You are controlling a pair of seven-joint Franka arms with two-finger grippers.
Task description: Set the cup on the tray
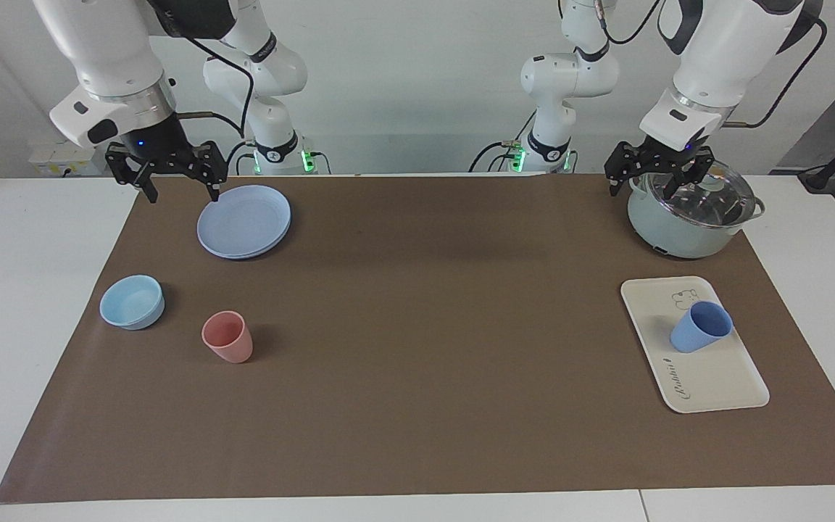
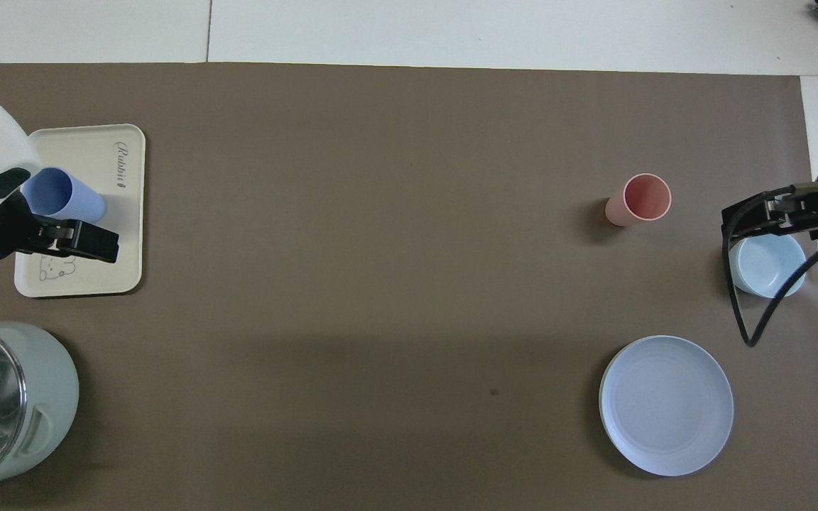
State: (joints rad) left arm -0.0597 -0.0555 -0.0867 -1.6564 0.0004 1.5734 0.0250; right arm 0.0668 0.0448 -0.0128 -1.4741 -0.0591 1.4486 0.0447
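The periwinkle-blue cup (image 1: 696, 333) stands on the cream-white tray (image 1: 707, 384) at the left arm's end of the table, on the tray's half nearer the robots, by the bear drawing. It also shows in the overhead view (image 2: 79, 202) on the tray (image 2: 96, 152). My left gripper (image 1: 660, 187) is open and empty, raised clear of the cup; the overhead view shows it (image 2: 68, 240) beside the cup. My right gripper (image 1: 183, 194) is open and empty, raised, and also shows in the overhead view (image 2: 764, 216).
A pale green pot with a glass lid (image 1: 678, 225) stands nearer the robots than the tray. At the right arm's end are a round blue plate (image 1: 243, 221), a light-blue bowl (image 1: 131, 301) and a pink cup (image 1: 227, 337). A brown mat (image 1: 425, 326) covers the table.
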